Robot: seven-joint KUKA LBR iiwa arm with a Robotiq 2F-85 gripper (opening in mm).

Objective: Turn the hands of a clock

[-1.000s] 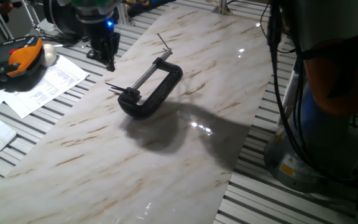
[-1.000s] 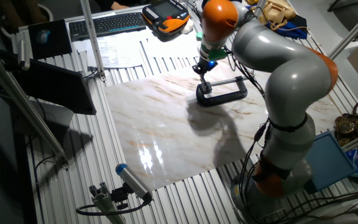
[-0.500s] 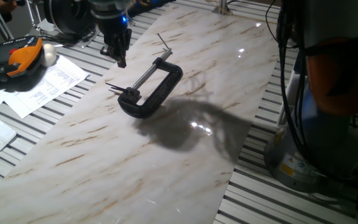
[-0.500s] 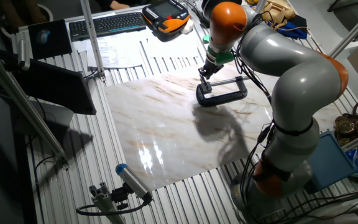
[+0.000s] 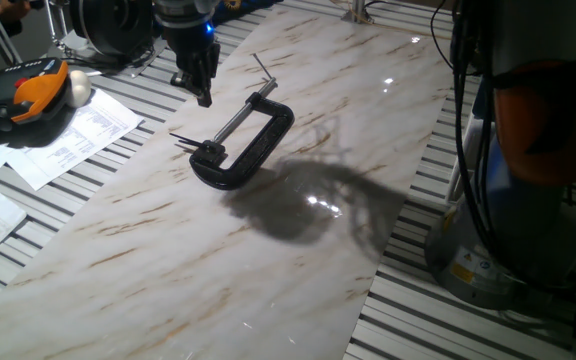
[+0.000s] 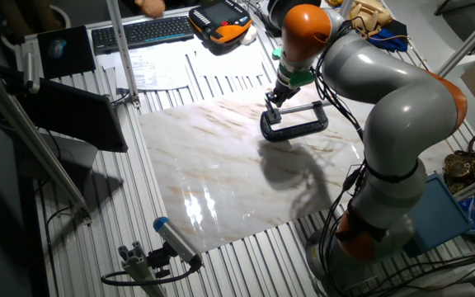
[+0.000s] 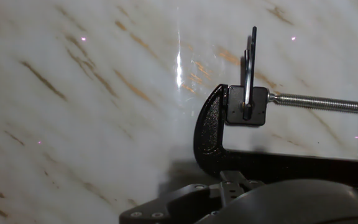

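A black C-clamp [image 5: 258,140] lies on the marble slab [image 5: 168,260]. At its near-left end sits the clock, a small black hub [image 5: 208,153], with the thin dark hands [image 5: 186,140] sticking out to the left. My gripper [image 5: 204,97] hangs above the slab just behind the hub, apart from it, fingers together and empty. In the other fixed view the gripper [image 6: 271,97] is over the clamp's [image 6: 297,126] left end. In the hand view the hub [image 7: 247,106] sits inside the clamp's curve [image 7: 205,134], with the hands [image 7: 252,56] pointing up and the steel screw rod [image 7: 322,102] running right.
An orange-black pendant [image 5: 28,88], a white ball [image 5: 76,88] and papers [image 5: 73,135] lie left of the slab. A keyboard [image 6: 143,31] is at the back. The arm's base [image 5: 498,220] stands to the right.
My gripper has moved a little right, still above the slab near the clamp's hub end. The clamp and hands have not moved.
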